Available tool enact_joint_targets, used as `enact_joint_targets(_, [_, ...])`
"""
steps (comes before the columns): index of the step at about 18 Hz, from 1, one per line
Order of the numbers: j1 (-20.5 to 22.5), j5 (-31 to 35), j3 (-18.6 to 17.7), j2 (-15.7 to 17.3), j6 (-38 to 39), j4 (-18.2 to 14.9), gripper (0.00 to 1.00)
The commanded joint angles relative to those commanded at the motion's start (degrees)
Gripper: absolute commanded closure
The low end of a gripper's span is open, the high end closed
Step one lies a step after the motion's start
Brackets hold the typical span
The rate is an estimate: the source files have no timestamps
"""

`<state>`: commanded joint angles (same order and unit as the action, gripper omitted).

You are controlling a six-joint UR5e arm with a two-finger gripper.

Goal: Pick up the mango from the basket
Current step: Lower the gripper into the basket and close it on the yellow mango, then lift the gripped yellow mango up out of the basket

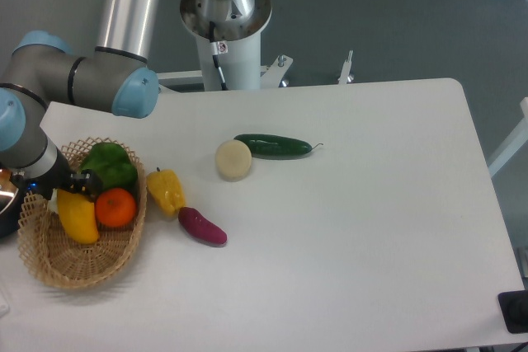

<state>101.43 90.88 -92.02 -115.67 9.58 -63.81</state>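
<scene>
The smooth, plain yellow, elongated mango (77, 216) lies inside the shallow oval wicker basket (58, 268) at the left edge of the white table (355, 237), tilted along the basket's left side. It touches a round orange (115, 208) on its right, and a lumpy green bell pepper (110, 165) sits just behind both. The two-finger gripper (80, 185) reaches in from the left, its dark fingers just above the mango's upper end and close to the pepper — whether the jaws are spread or closed cannot be told, since the wrist hides most of them, and nothing looks held.

The crowding is the main risk. A finger descending here could land on the orange or the pepper rather than beside the mango, shoving fruit about or tipping the light basket. The mango's smooth, curved skin may also slip from a grip taken near its tip — a hold across the middle seems safer.

Outside the basket lie a yellow bell pepper (167, 191), a purple sweet potato (202, 226), a pale round fruit (233, 159) and a dark green cucumber (273, 146).
</scene>
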Motion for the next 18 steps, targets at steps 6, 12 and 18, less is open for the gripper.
enact_joint_targets(6, [1.3, -0.6, 0.3, 4.6, -0.3, -0.1, 1.0])
enact_joint_targets(12, [10.3, 0.1, -1.9, 12.2, -4.8, -0.8, 1.0])
enact_joint_targets(18, [25.0, 0.0, -5.0, 15.9, -19.3, -0.4, 1.0])
